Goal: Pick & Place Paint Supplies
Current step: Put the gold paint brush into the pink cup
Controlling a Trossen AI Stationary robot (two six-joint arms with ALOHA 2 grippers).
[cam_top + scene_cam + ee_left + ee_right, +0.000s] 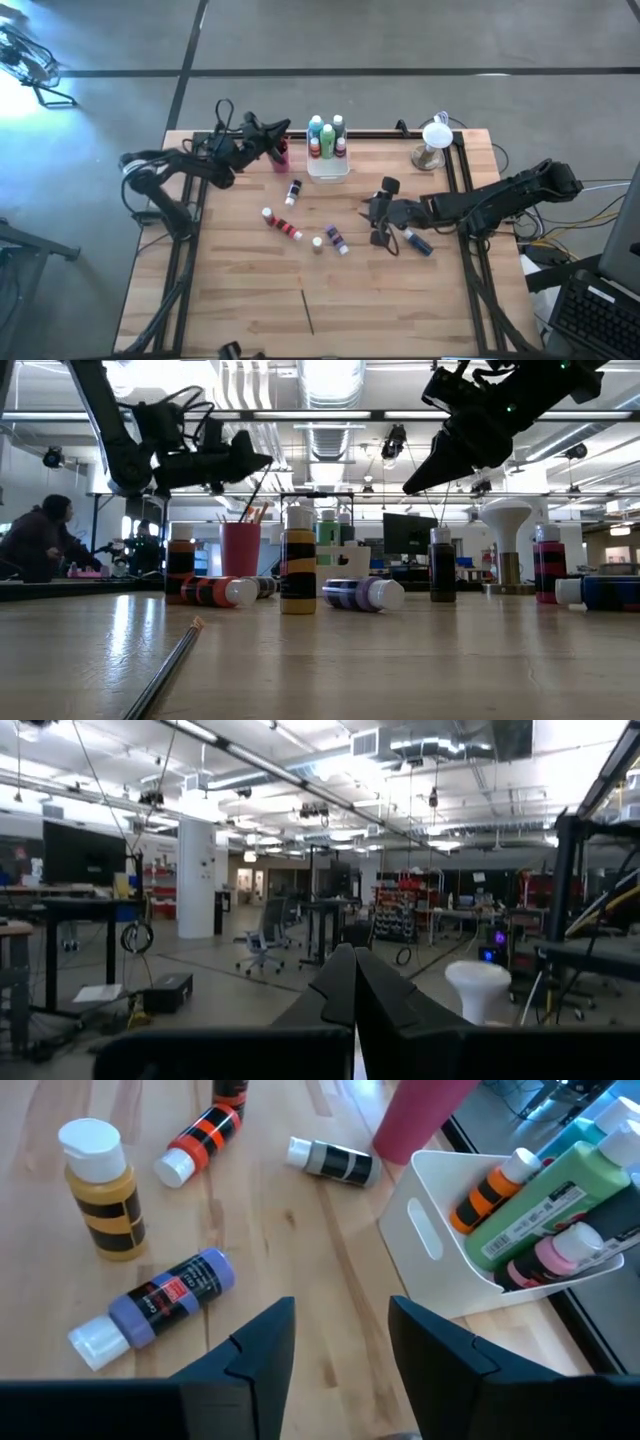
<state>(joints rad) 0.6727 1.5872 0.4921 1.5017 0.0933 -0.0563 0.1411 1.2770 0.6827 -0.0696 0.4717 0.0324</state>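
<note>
Right pincer [383,213] raised clear of the tabletop [240,290], fingers [262,1345] parted with bare wood between them, gripping nothing. Just beside it, on the side toward the right arm, a blue bottle [418,242] lying flat. Nearest in the right wrist view: a purple bottle [160,1300] on its side, white cap outward; next to it an upright yellow-ochre bottle [101,1187] with black bands; past those a red bottle [203,1144] lying down and a grey bottle [335,1162] lying down close to the magenta cup [425,1118]. Farther along, toward the back edge, the white tray [440,1265] holding upright bottles: orange [490,1192], green [555,1185] and pink-capped [565,1248] ones packed together. Near the front edge, well apart from everything else, a thin paintbrush [307,312] lying flat. Left pincer [278,133] clamped shut on a thin brush, fingers pressed together, hanging above the magenta cup at the back of the tabletop, beside the tray. More brushes [250,512] standing in that cup. At the back right corner, a white mushroom-shaped stand [434,143]. Beyond the tabletop, a seated person [38,540] at a desk.
</note>
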